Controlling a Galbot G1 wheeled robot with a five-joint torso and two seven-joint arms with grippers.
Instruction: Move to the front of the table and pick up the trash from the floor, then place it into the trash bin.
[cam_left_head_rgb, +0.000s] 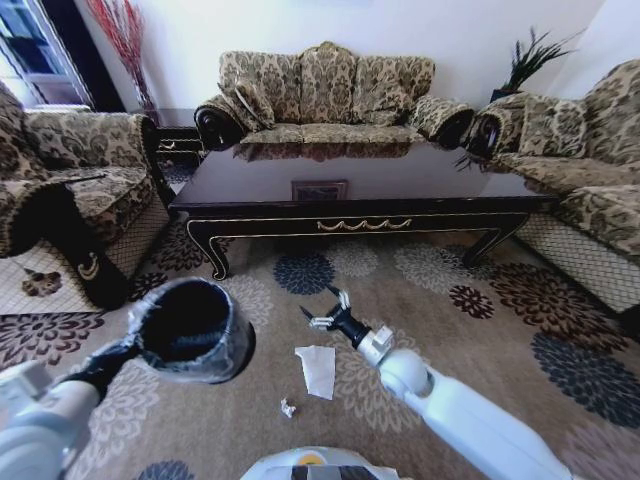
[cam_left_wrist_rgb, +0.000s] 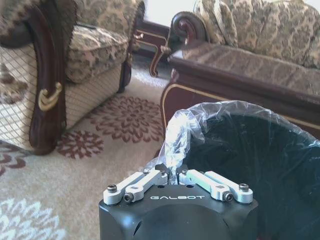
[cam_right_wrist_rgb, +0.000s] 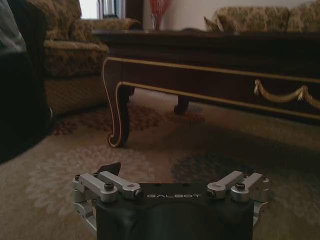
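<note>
Sofas ring the patterned carpet (cam_left_head_rgb: 470, 330) on three sides, and the long dark table (cam_left_head_rgb: 360, 190) with gold trim stands ahead of me, nothing between it and my arms. My left gripper (cam_left_wrist_rgb: 177, 175) is pinched shut on the trash bin (cam_left_head_rgb: 195, 330) liner at the rim, holding it above the floor. My right gripper (cam_left_head_rgb: 325, 312) is spread and points forward, much higher than the white napkin (cam_left_head_rgb: 318, 370), a small crumpled wrapper (cam_left_head_rgb: 288, 408) lying near it.

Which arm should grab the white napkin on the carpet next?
Right, most likely. The right gripper is open, well above the carpet. The left gripper is shut on the liner of the trash bin, holding the bin up, so it is occupied.
</note>
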